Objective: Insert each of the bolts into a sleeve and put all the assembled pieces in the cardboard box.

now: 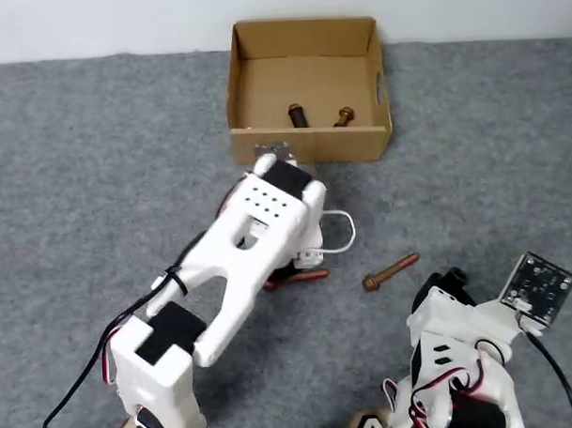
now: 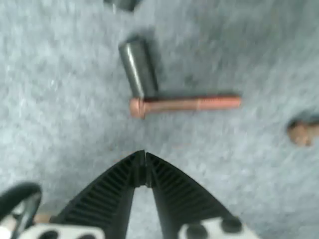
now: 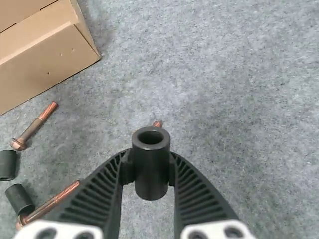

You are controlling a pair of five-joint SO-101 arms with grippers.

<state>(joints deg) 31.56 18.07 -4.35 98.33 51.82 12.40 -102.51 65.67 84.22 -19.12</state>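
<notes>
The box (image 1: 312,143) stands beyond the left end effector (image 2: 145,163), on the far side of the grey tabletop (image 1: 78,184). The high view shows two assembled pieces (image 1: 298,115) lying on its floor.

The left arm (image 1: 241,262) stretches out toward the box. Its end effector points down at the carpet with fingers pressed together and nothing between them. Just ahead of the tips lies a copper bolt (image 2: 185,103). Its long axis runs crosswise to the line of the fingers, and the head is at the end nearest a loose sleeve (image 2: 138,68). That sleeve lies at an angle and touches the bolt by the head. My judgement is that the fingers must part and drop across the shank, away from the sleeve.

The left arm is the nearer one to this bolt. The right end effector (image 3: 149,165) sits back and is clamped on a held sleeve (image 3: 150,149), whose open bore faces the wrist camera. That looks ready to receive a bolt.

A second bolt (image 1: 391,269) lies between the two arms, apart from both.

From above, the left arm covers the first bolt's head and the loose sleeve. The left wrist view lays their contact open. The right wrist view makes plain that the held sleeve is gripped across its sides.
</notes>
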